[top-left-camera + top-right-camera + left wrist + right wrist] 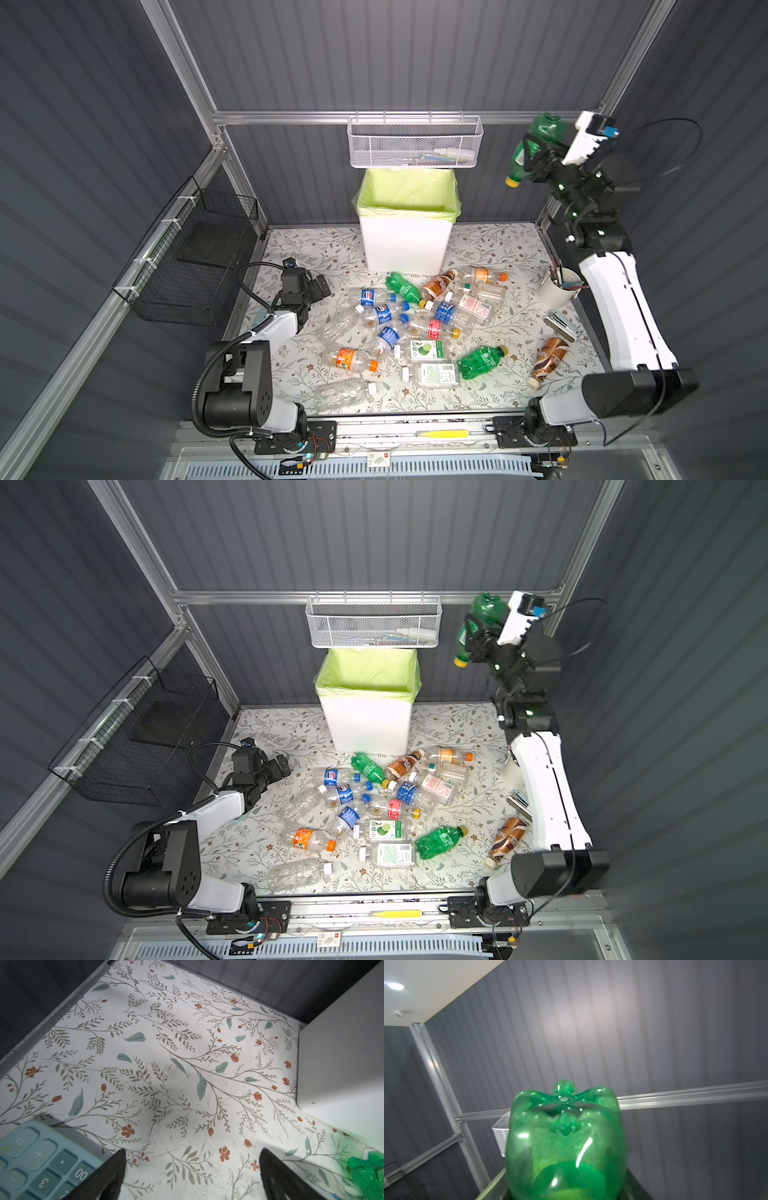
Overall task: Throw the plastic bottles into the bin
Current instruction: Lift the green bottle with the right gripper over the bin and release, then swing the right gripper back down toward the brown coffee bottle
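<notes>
My right gripper [535,158] [474,636] is raised high, to the right of the bin and above its rim. It is shut on a green bottle [542,133] [486,611] [566,1136], which hangs with its yellow cap down and its base up. The white bin [405,245] [368,725] with a light green liner stands at the back of the table. Several plastic bottles [415,328] [374,808] lie scattered in front of it. My left gripper [322,284] [283,764] [192,1157] is open and empty, low over the floral mat at the left.
A white mesh basket [415,143] hangs on the rail right above the bin. A black wire basket [199,257] hangs on the left wall. A cup of pens [559,286] stands at the right edge. A pale blue calculator [37,1159] lies beside my left gripper.
</notes>
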`<state>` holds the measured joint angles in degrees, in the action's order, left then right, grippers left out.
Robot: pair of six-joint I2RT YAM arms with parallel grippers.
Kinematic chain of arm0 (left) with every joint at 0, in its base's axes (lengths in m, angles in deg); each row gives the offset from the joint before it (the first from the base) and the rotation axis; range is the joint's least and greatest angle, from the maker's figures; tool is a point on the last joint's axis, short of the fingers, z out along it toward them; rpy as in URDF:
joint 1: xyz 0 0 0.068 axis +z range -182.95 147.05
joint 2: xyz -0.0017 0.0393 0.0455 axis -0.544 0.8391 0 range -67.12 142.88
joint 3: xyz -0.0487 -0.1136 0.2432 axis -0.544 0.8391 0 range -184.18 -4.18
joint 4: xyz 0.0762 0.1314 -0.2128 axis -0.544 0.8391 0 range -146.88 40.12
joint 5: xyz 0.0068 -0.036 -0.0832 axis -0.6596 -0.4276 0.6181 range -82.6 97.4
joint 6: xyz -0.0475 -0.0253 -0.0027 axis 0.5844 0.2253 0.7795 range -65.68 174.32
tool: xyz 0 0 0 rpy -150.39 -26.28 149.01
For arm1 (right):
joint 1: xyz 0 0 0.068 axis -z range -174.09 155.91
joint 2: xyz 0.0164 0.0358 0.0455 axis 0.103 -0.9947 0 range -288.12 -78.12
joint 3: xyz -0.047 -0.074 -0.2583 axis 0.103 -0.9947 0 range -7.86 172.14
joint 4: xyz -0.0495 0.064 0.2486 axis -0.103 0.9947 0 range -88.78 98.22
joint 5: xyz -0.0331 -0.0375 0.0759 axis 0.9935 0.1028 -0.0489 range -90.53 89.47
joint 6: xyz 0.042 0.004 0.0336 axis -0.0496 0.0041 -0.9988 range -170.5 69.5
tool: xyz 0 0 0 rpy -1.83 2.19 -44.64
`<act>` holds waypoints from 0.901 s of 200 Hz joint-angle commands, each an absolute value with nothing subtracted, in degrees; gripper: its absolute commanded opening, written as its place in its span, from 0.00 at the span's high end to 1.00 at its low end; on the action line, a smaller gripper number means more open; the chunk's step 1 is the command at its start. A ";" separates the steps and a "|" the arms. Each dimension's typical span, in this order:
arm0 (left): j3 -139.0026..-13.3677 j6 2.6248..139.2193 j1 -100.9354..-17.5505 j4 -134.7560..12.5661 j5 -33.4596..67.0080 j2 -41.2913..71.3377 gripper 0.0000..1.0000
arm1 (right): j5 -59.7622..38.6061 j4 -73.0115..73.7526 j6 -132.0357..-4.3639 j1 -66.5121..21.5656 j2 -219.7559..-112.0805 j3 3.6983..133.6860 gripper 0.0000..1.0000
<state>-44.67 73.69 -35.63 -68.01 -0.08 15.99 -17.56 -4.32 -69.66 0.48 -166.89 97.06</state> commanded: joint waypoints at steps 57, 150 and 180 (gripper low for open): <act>-44.97 73.94 -35.77 -62.27 -1.87 11.59 0.00 | -10.56 34.91 -59.78 -11.93 -204.08 153.27 0.01; -44.38 70.36 -42.37 -60.77 -9.10 6.90 0.00 | 9.75 6.87 -62.28 -11.93 -158.10 80.99 0.01; -44.55 68.38 -46.90 -60.25 -13.99 6.40 0.00 | 19.41 8.66 -66.95 -11.75 -147.52 62.05 0.01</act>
<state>-44.67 71.24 -44.44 -61.78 -8.87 7.99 7.90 6.22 -62.60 -11.87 -150.63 75.40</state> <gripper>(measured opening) 0.998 0.991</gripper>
